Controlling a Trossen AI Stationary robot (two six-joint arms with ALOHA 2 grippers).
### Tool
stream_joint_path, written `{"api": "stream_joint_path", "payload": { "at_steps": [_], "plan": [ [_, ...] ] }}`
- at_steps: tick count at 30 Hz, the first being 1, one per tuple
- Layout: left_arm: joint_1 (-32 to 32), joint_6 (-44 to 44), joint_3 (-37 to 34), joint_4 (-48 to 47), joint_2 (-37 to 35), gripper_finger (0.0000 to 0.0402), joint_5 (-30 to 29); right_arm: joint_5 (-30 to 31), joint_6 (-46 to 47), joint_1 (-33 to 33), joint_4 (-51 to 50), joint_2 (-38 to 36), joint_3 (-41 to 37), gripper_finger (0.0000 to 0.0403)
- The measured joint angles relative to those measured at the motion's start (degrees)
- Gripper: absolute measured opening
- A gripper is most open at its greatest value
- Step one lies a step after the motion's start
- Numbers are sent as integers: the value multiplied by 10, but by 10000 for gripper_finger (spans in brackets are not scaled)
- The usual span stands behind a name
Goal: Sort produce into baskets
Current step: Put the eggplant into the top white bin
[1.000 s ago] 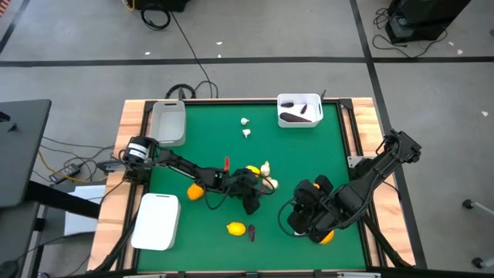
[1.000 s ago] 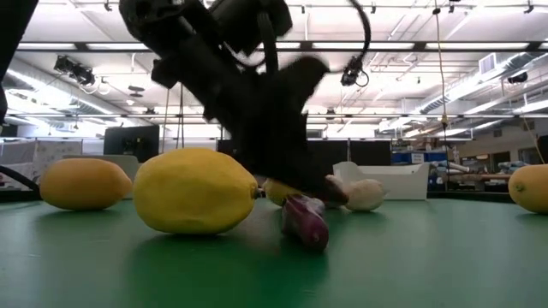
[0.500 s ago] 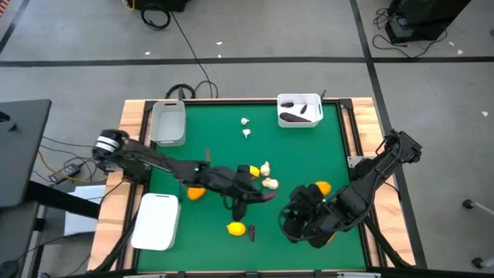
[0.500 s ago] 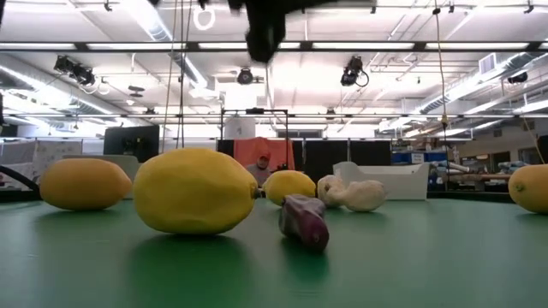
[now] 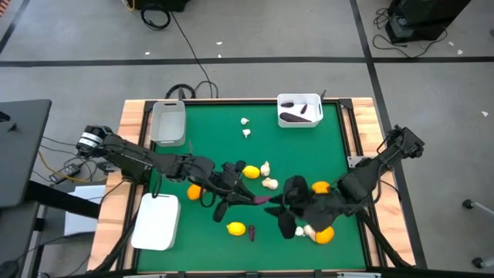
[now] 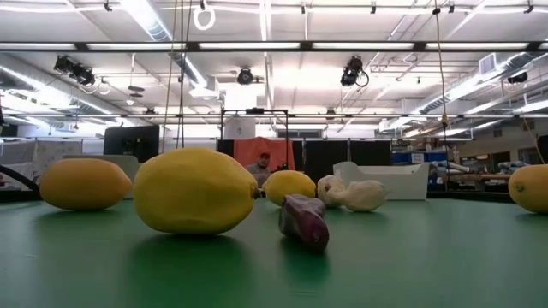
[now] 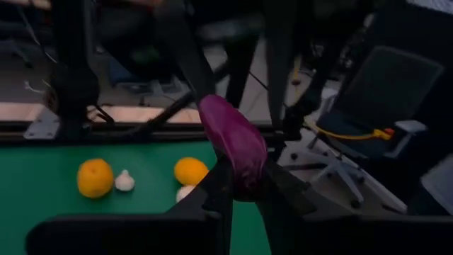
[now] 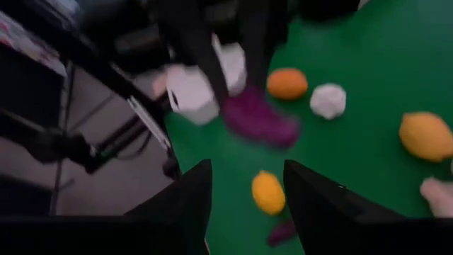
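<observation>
My left gripper (image 5: 248, 198) is shut on a dark purple eggplant piece (image 5: 260, 199), clear of the green table near its middle. The piece also shows in the left wrist view (image 7: 235, 145) and the right wrist view (image 8: 259, 117). My right gripper (image 5: 284, 210) is open and empty, just right of the eggplant, with its fingers apart in its wrist view (image 8: 244, 205). On the table lie lemons (image 5: 251, 171) (image 5: 236, 228), oranges (image 5: 194, 191) (image 5: 320, 187) (image 5: 324, 234), garlic bulbs (image 5: 270, 183) (image 5: 245, 127) and a small purple piece (image 5: 252, 230). My left gripper pinches one end of the eggplant piece (image 7: 244, 178) between its two fingers (image 7: 216, 190). The fingers come from the table's left, about level. The rest of the piece sticks out past the fingertips toward the right gripper, lifted clear of the table.
A greyish translucent basket (image 5: 168, 122) stands at the far left. A white basket (image 5: 299, 100) at the far right holds dark eggplant pieces. Another white basket (image 5: 157, 220) sits at the near left. In the low view, a lemon (image 6: 195, 190) and the purple piece (image 6: 304, 220) lie close to the camera.
My left gripper has risen from the table beside the lemon and garlic, lifting the eggplant piece clear. In the low view it has gone up out of sight. My right gripper has moved toward the table's left, toward the eggplant, uncovering an orange.
</observation>
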Motion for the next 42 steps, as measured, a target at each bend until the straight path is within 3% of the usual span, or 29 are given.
{"api": "stream_joint_path", "payload": {
  "at_steps": [4, 7, 14, 21, 26, 35, 42],
  "plan": [
    [-2, -1, 0, -1, 0, 61, 2, -3, -6, -15, 13, -13, 0, 198],
    [-3, -1, 0, 0, 0, 61, 2, -38, -5, -23, 12, -11, 0, 198],
    [-3, 10, 0, 10, 0, 61, 2, -57, -7, -39, 15, -6, 0, 173],
    [-3, 12, 0, 2, 0, 64, -2, -92, -23, -47, 21, -6, 0, 88],
    [-3, -4, 0, -12, 0, 95, -29, -101, -38, -52, 16, -6, 0, 14],
    [-2, -51, 0, -71, 0, 170, -121, -102, -34, -74, -54, -7, 0, 12],
    [-2, -118, 0, -127, 0, 182, -132, -104, -32, -110, -185, -7, 0, 12]
  ]
}}
